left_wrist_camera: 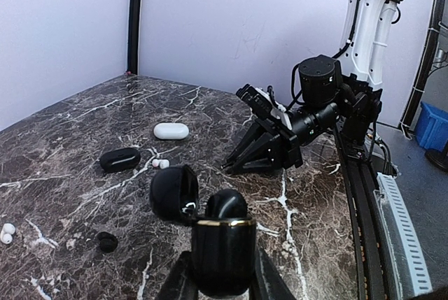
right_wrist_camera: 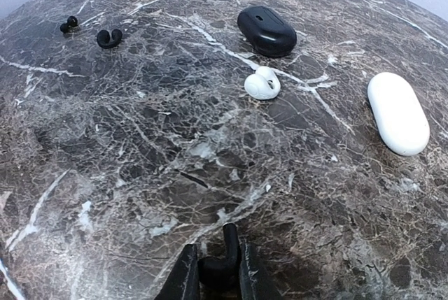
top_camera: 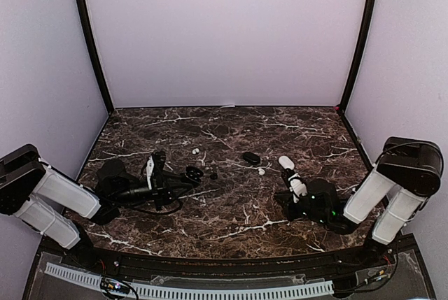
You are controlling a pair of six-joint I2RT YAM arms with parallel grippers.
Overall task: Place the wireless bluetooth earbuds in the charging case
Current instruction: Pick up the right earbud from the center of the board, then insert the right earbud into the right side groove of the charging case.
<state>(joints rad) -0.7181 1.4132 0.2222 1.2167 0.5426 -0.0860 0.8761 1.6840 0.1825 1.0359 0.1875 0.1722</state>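
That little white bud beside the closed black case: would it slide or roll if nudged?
The white bud looks rounded and glossy, so it would probably skid or roll on the polished table. Tiny next to the black case, it is likely very light and easily flicked away.

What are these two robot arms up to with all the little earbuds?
The left claw grips an open black charging case, its lid flipped back. The right claw, low over the marble table, is pinched on a small black earbud. A closed black case, a white case, a white earbud and another black earbud lie loose on the table.
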